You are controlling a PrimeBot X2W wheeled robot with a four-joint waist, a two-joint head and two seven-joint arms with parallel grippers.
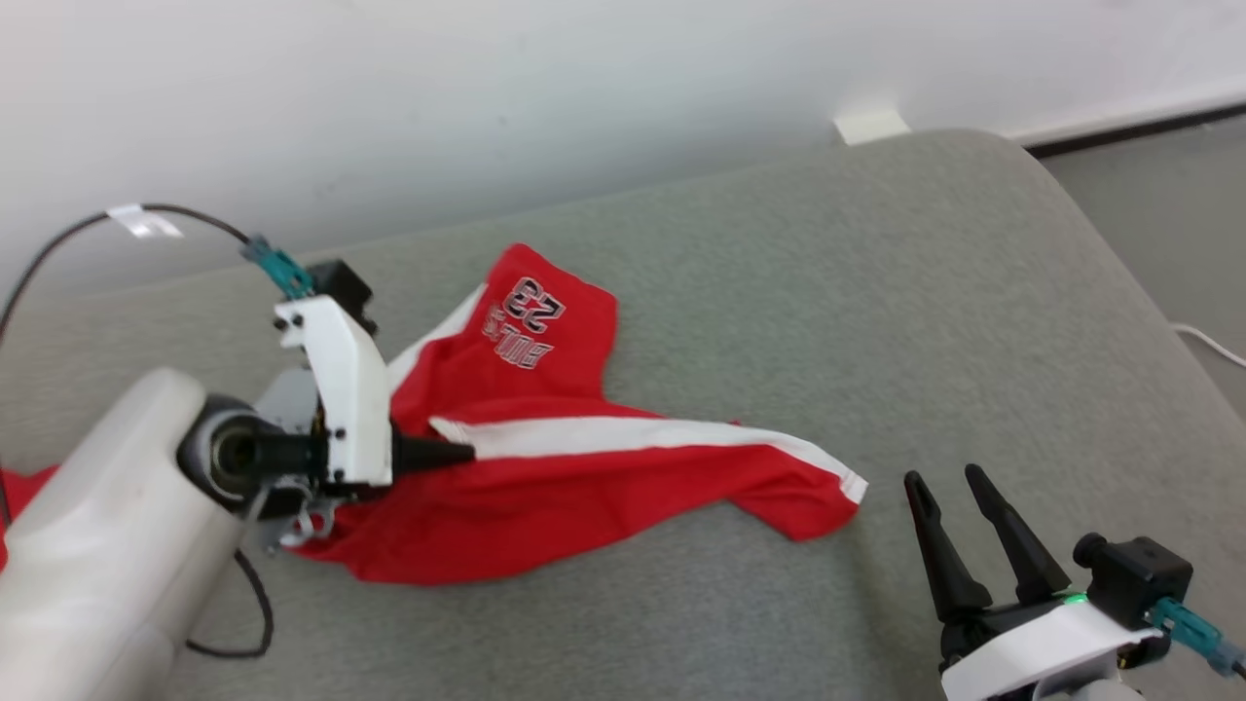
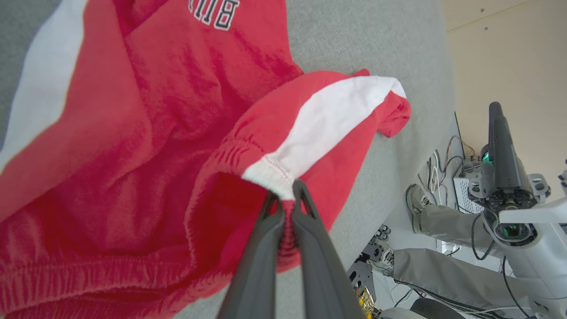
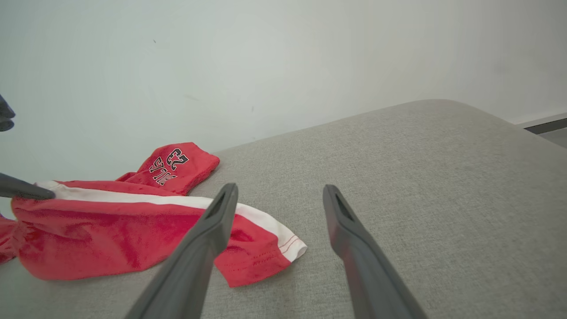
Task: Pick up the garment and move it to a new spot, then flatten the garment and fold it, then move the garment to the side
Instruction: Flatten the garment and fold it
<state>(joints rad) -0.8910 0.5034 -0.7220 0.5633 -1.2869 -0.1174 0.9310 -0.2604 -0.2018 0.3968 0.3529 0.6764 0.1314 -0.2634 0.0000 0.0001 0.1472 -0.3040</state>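
Observation:
The garment (image 1: 545,467) is a pair of red shorts with white side stripes and a black "23" print, lying crumpled on the grey cushion (image 1: 876,321). My left gripper (image 1: 467,452) is shut on the waistband where the white stripe ends, and the left wrist view shows the fabric (image 2: 270,173) pinched between the fingertips (image 2: 285,195). My right gripper (image 1: 939,482) stands open at the lower right, just off the leg hem (image 1: 847,487). In the right wrist view the hem (image 3: 288,248) shows between the open fingers (image 3: 277,190).
A pale wall (image 1: 487,97) runs behind the cushion. A black cable (image 1: 58,243) trails off my left arm. A person's legs and shoes (image 2: 443,257) and loose wiring (image 2: 438,164) are on the floor beyond the cushion's edge, beside my right arm (image 2: 509,177).

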